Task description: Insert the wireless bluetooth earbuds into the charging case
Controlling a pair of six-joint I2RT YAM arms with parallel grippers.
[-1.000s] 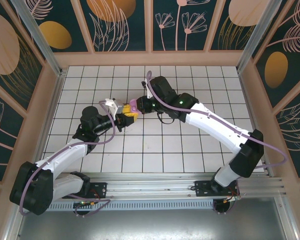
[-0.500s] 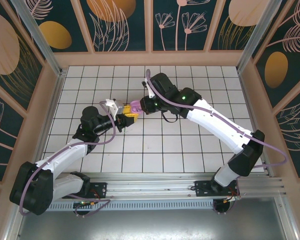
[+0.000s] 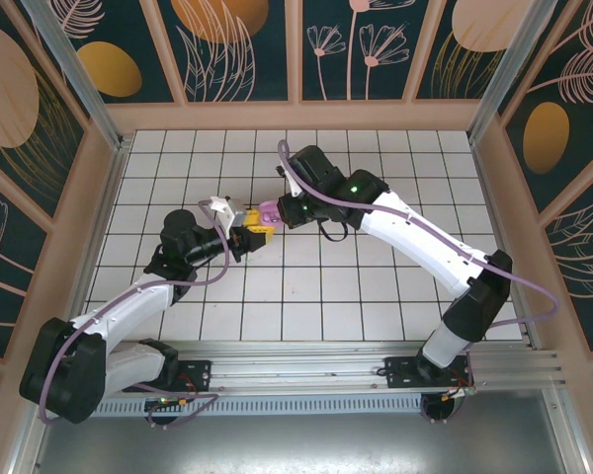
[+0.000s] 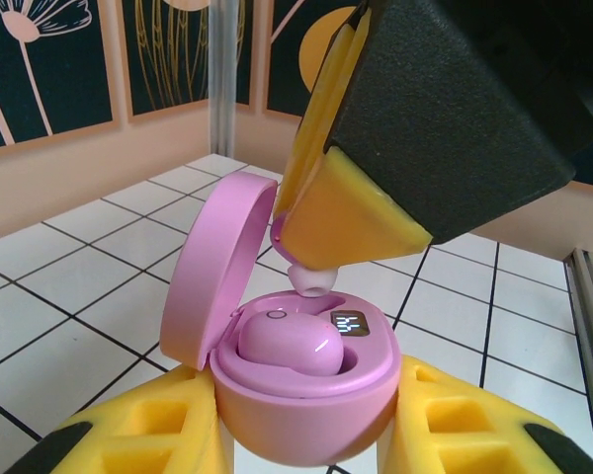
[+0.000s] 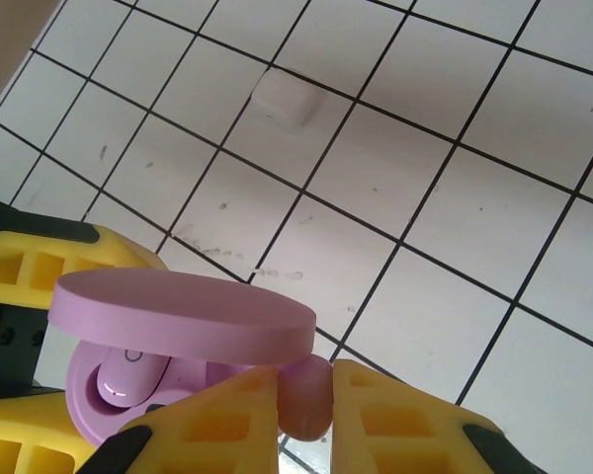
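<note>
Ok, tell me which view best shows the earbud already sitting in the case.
Left wrist view: the seated earbud lies open to sight in the charging case. The right wrist view catches it half under the lid. From the top, the case is a small purple spot.

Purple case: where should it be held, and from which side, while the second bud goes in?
Grip the case by its lower shell, across the sides, below the rim, as the left gripper does. Its lid stands open and the opening faces up, so the top should stay free for the bud.
</note>
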